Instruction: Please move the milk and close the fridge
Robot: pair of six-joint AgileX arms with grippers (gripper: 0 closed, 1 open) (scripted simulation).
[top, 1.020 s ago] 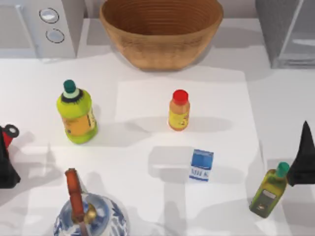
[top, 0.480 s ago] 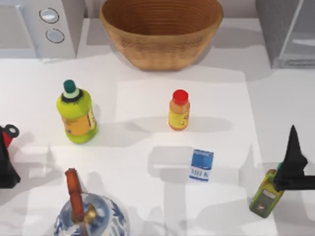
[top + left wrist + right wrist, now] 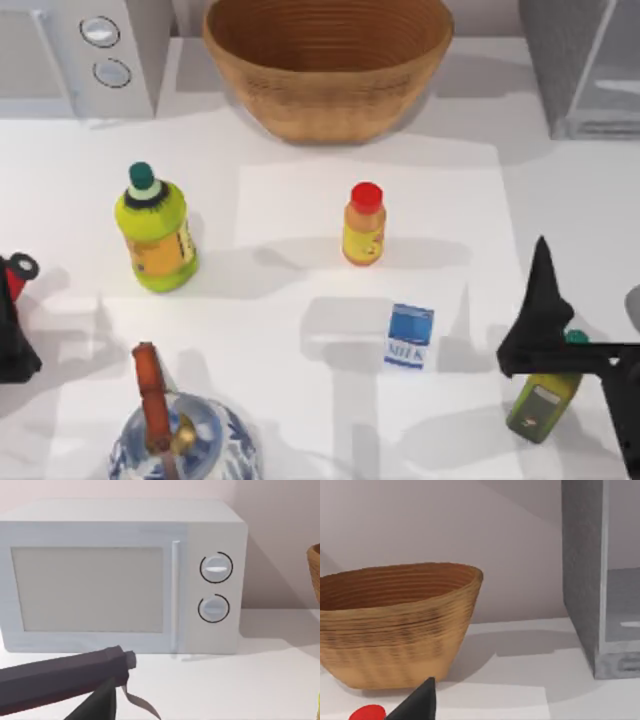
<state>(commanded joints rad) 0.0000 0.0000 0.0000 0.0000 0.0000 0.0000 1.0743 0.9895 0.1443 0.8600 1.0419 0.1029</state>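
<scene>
Jaws on my right gripper (image 3: 541,262) I cannot judge as wide or narrow; that black gripper sits at about three o'clock from the small blue-topped milk carton (image 3: 409,336), near it but apart, partly covering a green-capped olive oil bottle (image 3: 541,402). I see the milk standing upright on the white surface (image 3: 300,200), with the red-capped orange bottle (image 3: 364,224) at eleven o'clock. At one o'clock, far off, stands the grey fridge (image 3: 585,60), its door open. My left gripper (image 3: 12,320) is parked at the left edge, jaws unreadable.
</scene>
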